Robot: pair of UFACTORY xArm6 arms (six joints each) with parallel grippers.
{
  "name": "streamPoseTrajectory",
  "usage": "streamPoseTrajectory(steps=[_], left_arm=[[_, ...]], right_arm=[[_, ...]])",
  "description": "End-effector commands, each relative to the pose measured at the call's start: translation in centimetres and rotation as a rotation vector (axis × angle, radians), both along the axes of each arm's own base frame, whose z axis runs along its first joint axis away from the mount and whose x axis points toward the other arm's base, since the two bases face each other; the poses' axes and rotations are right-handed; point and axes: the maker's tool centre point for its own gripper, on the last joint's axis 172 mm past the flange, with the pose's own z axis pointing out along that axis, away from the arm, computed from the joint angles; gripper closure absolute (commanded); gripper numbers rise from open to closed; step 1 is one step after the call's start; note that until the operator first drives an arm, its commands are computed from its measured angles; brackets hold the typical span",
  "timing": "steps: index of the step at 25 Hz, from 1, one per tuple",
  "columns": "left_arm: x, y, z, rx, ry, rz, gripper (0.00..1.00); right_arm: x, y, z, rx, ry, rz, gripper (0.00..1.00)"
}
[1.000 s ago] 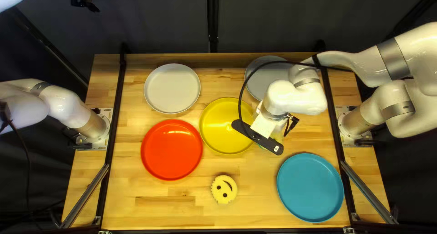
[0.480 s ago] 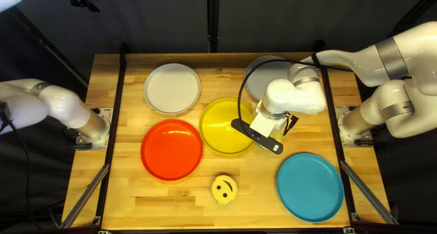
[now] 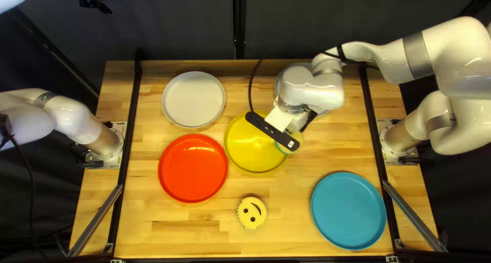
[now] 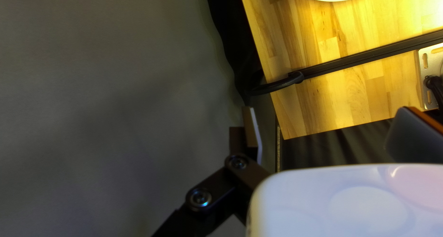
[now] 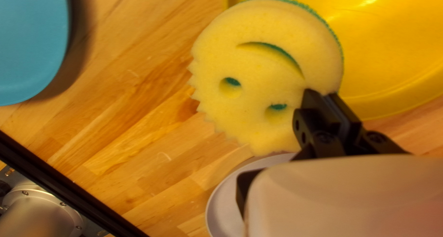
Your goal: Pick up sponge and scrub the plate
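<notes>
In the top left view my right gripper (image 3: pixel 279 118) is over the right side of the yellow plate (image 3: pixel 250 145), its fingertips hidden. A round yellow sponge with a green backing (image 3: pixel 298 138) shows beneath it. The right wrist view has the gripper (image 5: pixel 325 98) shut on the edge of this smiley sponge (image 5: pixel 258 75), which overlaps the yellow plate (image 5: pixel 397 48); contact with the plate cannot be told. My left gripper (image 3: pixel 95 2), high at the top left view's corner, holds nothing; in its wrist view the gripper (image 4: pixel 330 110) stands open beside the curtain.
A second smiley sponge (image 3: pixel 251 213) lies between the red plate (image 3: pixel 193 168) and blue plate (image 3: pixel 348 211). A pale plate (image 3: pixel 193 99) is behind the red one. Another grey plate (image 3: pixel 323 112) is partly under my right arm.
My right arm has moved left and toward the table's far edge, carrying the sponge to the yellow plate's right rim. The left arm has stayed still.
</notes>
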Motion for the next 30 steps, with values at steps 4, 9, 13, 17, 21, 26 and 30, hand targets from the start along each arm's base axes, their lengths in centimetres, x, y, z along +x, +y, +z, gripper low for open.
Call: streamPoseTrajectory(steps=[4, 9, 13, 17, 21, 26, 30], left_arm=[[0.0, 0.0, 0.0, 0.0, 0.0, 0.0, 0.0], [0.0, 0.0, 0.0, 0.0, 0.0, 0.0, 0.0], [0.0, 0.0, 0.0, 0.0, 0.0, 0.0, 0.0], [0.0, 0.0, 0.0, 0.0, 0.0, 0.0, 0.0], [0.0, 0.0, 0.0, 0.0, 0.0, 0.0, 0.0], [0.0, 0.0, 0.0, 0.0, 0.0, 0.0, 0.0], [0.0, 0.0, 0.0, 0.0, 0.0, 0.0, 0.0]], right_arm=[[0.4, 1.7, -1.5, -0.054, -0.013, -0.013, 1.0], [1.6, 1.3, -1.9, -0.073, -0.011, -0.003, 1.0], [2.0, 0.8, -2.2, -0.078, -0.001, 0.001, 1.0], [2.0, 1.3, -3.0, -0.073, 0.006, 0.008, 1.0], [1.6, 1.9, -3.8, -0.069, 0.008, 0.018, 1.0], [1.0, 1.3, -4.7, -0.064, 0.011, 0.025, 1.0], [1.1, -0.6, -4.2, -0.065, 0.016, 0.028, 1.0]])
